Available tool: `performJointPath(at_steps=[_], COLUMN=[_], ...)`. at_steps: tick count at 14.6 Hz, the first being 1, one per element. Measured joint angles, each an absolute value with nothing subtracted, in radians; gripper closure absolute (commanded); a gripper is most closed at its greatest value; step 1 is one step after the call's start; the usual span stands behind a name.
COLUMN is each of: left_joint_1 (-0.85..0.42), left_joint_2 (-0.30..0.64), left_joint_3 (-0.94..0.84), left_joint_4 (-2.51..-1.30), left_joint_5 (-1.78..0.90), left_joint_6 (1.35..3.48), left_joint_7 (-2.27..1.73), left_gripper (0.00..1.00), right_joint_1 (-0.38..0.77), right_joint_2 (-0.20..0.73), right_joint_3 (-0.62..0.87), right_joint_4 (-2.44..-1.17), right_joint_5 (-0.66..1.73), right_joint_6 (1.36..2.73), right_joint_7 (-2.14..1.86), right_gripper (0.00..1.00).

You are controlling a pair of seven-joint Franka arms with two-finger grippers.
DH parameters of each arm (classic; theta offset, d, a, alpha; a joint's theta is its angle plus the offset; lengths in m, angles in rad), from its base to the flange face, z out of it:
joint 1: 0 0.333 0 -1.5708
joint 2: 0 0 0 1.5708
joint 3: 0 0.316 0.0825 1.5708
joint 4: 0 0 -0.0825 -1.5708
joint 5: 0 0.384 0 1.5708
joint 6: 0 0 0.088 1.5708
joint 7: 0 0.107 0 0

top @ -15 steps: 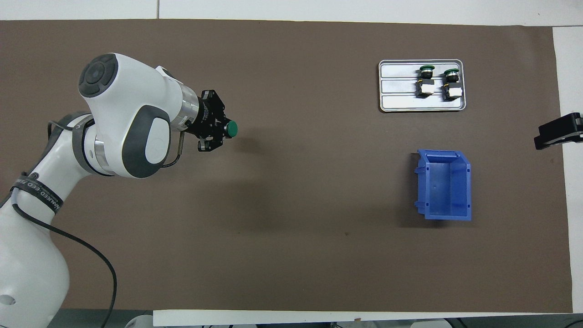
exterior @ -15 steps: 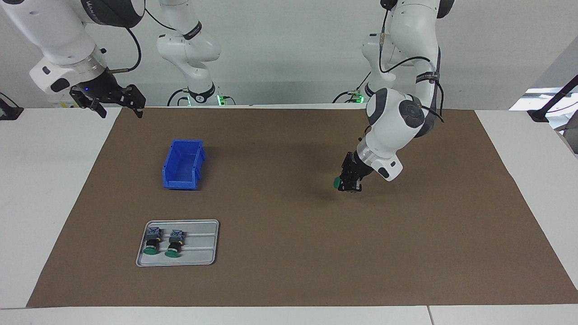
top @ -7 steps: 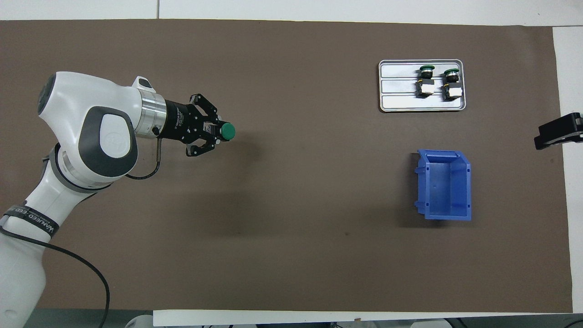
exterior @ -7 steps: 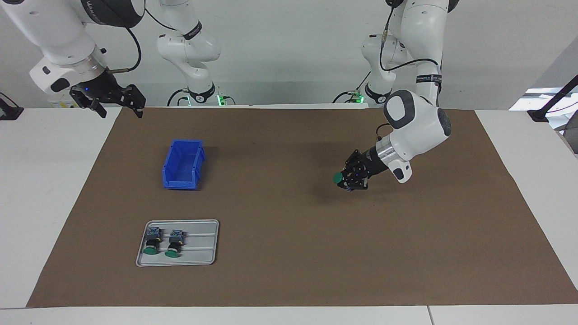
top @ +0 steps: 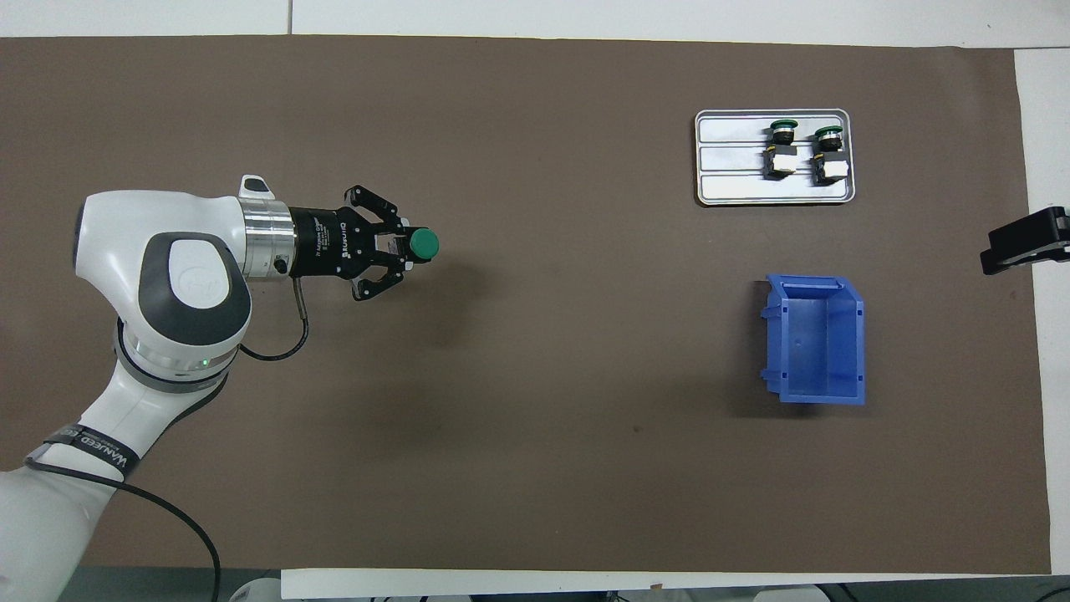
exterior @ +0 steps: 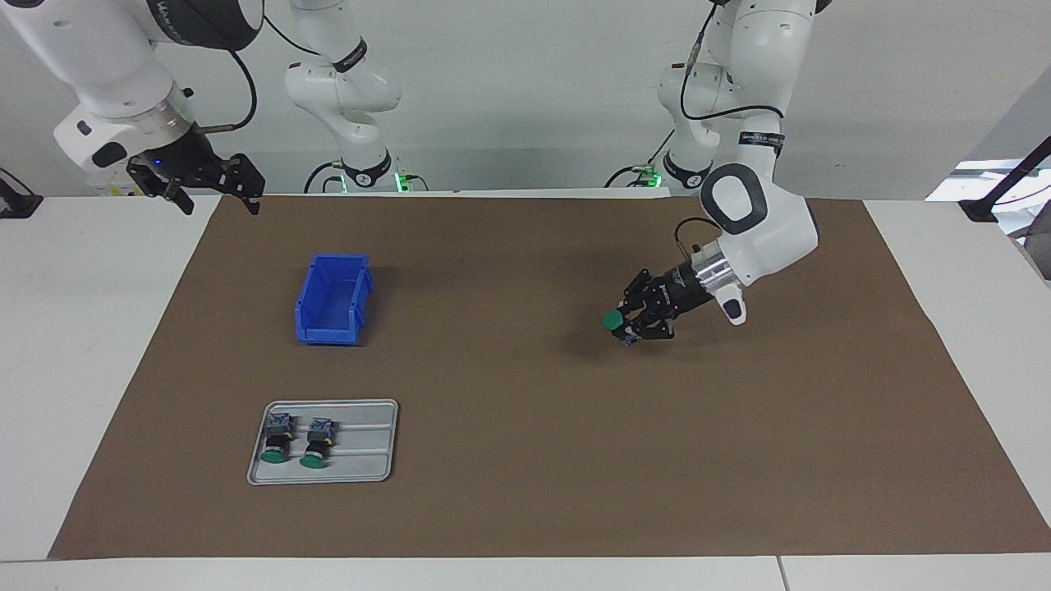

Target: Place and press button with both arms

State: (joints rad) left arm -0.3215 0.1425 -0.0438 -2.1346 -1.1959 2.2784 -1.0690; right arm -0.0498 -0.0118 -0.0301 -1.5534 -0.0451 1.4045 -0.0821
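Observation:
My left gripper (exterior: 631, 322) (top: 399, 248) is shut on a green-capped button (exterior: 612, 320) (top: 424, 243), held above the brown mat at the left arm's end of the table, cap pointing toward the right arm's end. The left wrist slants about halfway between straight down and level. Two more buttons (exterior: 277, 437) (top: 783, 148) lie side by side in a grey tray (exterior: 369, 447) (top: 736, 167). My right gripper (exterior: 215, 190) (top: 1024, 247) hangs open and waits above the table's edge at the right arm's end, nothing between its fingers.
An empty blue bin (exterior: 332, 298) (top: 815, 339) stands on the mat, nearer to the robots than the tray. The brown mat (exterior: 525, 460) (top: 535, 468) covers most of the white table.
The left wrist has swung from pointing steeply down to about halfway to level. The right arm has not moved.

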Motion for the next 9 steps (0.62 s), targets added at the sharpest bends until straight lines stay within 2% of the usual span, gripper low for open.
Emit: performJointPath(at_steps=[9], left_joint_1=[-0.292], left_joint_2=[0.144], left_joint_3=[-0.041], left_joint_4=[-2.203], left_joint_5=[-1.429], left_joint_6=[2.279], left_joint_7=[-0.897], left_gripper=[0.99], right_joint_1=[-0.050], right_joint_2=[-0.012], right_joint_3=[-0.030], right_joint_4=[-1.553], right_joint_5=[-0.045], right_joint_6=[1.404], right_joint_7=[-0.082], right_gripper=[0.01])
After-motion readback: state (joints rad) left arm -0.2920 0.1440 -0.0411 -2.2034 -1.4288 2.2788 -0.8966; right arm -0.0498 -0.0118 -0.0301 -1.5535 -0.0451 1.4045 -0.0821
